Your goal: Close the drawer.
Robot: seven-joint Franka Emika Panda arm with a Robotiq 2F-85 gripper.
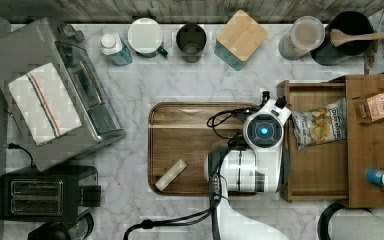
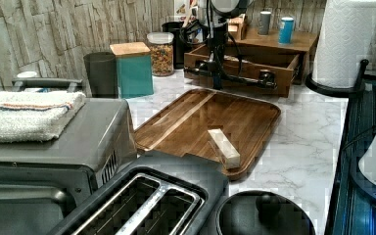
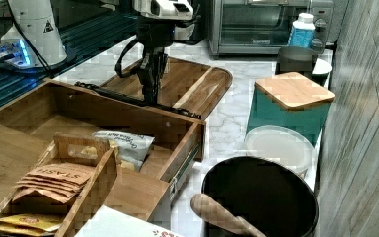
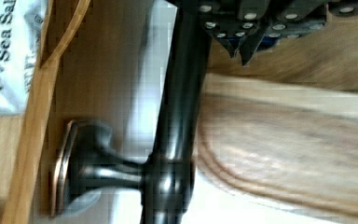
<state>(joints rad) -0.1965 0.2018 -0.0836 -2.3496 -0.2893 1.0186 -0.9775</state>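
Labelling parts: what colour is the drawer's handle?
Black; the handle shows best in the wrist view.

White grey-veined marble tabletop (image 1: 180,85). Medium-brown wooden drawer (image 1: 316,165), long black bar handle (image 3: 138,100) with coppery-edged mount. Dark brown rounded-corner wooden cutting board (image 1: 185,145), paler stripe across it; pale cream stick block (image 1: 171,175) on top. White and silver chip bag (image 1: 320,123) with yellow chips printed. Teal square canister (image 2: 134,69), light wood lid. Silver toaster oven (image 1: 75,90); folded white towel (image 1: 39,102) with blue and red stripes. Black toaster (image 1: 45,194). White robot arm (image 1: 252,165), blue glowing ring. Blue bottle (image 1: 381,177), white cap. Grey wood-plank wall (image 2: 54,24).
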